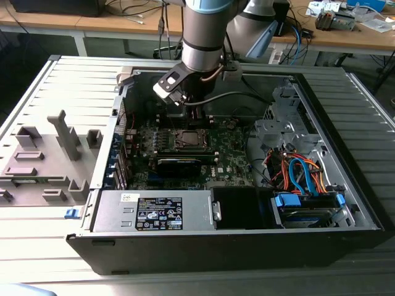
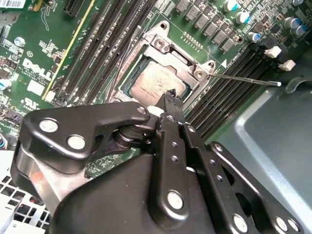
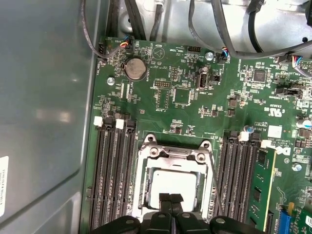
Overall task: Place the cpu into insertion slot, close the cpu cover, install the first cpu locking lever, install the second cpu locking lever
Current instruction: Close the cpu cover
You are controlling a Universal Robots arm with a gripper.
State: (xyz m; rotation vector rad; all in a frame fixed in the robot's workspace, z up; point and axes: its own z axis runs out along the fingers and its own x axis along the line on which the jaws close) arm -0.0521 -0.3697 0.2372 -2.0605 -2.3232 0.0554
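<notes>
The cpu (image 3: 173,181) lies flat in the insertion slot (image 1: 188,140), its silvery top showing in both wrist views. The cpu cover (image 3: 176,157) is down over it, a silver frame around the chip (image 2: 155,82). From one corner of the cover (image 2: 168,48), a thin metal locking lever (image 2: 243,79) juts out over the memory slots. My gripper (image 3: 170,199) hovers just above the socket's edge with its black fingertips (image 2: 170,95) together and nothing between them. In the exterior view the arm (image 1: 200,55) stands over the open case, right above the socket.
Rows of black memory slots (image 3: 114,180) flank the socket. A long black card (image 1: 179,165) lies just in front of it, with the power supply (image 1: 154,213) nearer still. The case's grey wall (image 3: 44,122) is close by. Coloured cables (image 1: 302,172) and a grey fixture (image 1: 49,160) sit to either side.
</notes>
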